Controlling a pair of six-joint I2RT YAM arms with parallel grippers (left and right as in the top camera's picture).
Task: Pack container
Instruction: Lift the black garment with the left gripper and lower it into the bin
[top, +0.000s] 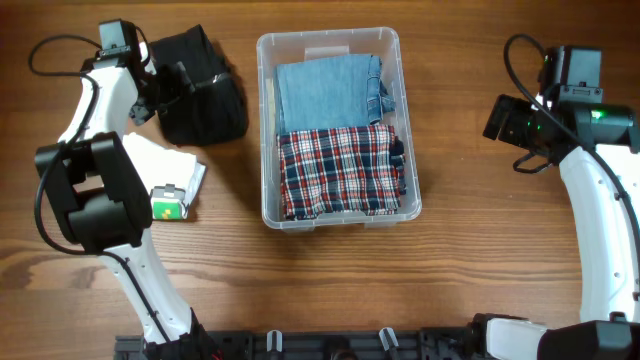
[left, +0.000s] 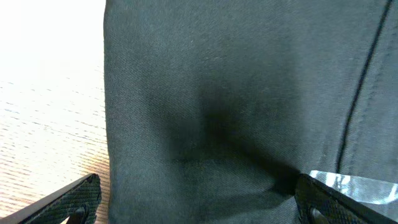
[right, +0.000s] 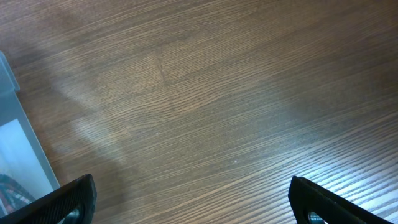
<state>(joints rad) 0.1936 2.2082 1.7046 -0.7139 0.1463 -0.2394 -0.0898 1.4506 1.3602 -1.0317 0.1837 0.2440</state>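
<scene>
Container (top: 265, 130), clear, round-cornered, holds folded denim (top: 325, 92) and plaid (top: 340, 170); left tool (left: 199, 202) and right tool (right: 189, 202) gape wide.

Container (top: 265, 130): clear rectangular plastic tub, rounded corners, thick rim. Upright, open-topped, mid-bench (top: 480, 250), long side running away from me. Inside: folded blue denim (top: 325, 90) at the far end and folded red-white-navy plaid (top: 340, 170) at the near end, edges touching.

container (top: 264, 130): clear, see-through plastic
jeans (top: 325, 90): light blue denim, in the container's far half
checked cloth (top: 340, 172): red, navy and white plaid, in the container's near half
garment (top: 203, 95): black with a pale stripe, left of the container
folded cloth (top: 170, 160): white, left of the container
small packet (top: 169, 203): green and white
table (top: 470, 250): brown wood grain
</scene>
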